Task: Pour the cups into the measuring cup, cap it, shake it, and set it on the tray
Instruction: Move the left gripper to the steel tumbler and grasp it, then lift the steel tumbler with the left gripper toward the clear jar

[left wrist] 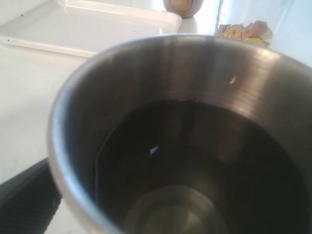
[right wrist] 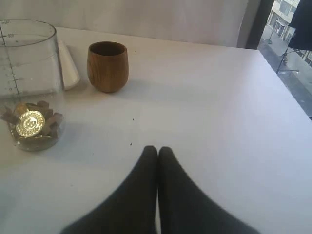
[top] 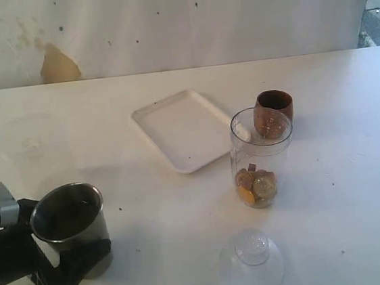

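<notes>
tray (top: 181, 126): left of measuring cup (top: 262, 152)
wooden cup (top: 274, 110): behind measuring cup
dome lid (top: 251, 262): before it
steel tumbler (top: 70, 216): front left

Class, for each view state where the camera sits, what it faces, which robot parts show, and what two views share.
Exterior: raised, looking across the table to the wall; left hand around steel tumbler.
Left wrist: on the left arm, looking into the tumbler; one black finger shows.
Right wrist: low, facing the wooden cup; shut right hand shows.
Shared by all: the measuring cup.
</notes>
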Robot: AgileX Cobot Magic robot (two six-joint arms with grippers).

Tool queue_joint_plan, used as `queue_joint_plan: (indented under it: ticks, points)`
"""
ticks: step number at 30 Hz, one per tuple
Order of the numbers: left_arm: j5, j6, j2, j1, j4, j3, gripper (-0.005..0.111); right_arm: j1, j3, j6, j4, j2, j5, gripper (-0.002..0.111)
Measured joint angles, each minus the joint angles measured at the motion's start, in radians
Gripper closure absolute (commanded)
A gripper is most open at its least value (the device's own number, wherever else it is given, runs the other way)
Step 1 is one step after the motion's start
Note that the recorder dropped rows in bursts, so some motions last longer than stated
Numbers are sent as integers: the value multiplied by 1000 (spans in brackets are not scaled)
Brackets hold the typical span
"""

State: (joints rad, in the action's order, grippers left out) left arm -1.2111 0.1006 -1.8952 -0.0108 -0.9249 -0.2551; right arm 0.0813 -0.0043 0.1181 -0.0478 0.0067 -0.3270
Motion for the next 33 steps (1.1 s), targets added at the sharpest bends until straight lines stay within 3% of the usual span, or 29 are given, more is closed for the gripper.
queue_joint_plan:
  ticks: [22,24,27,30,33]
  points:
    - [0,46,0,0,-76,-73,5,0,0,0,0,0,0,108]
    - [0,48,0,0,-81,-77,9,0,0,0,0,0,0,108]
    - [0,51,0,0,-93,-77,28,0,0,0,0,0,0,108]
    - [-2,55,0,0,-123,-77,58,0,0,0,0,0,0,108]
    - [-2,52,0,0,-146,-79,99,0,0,0,0,0,0,108]
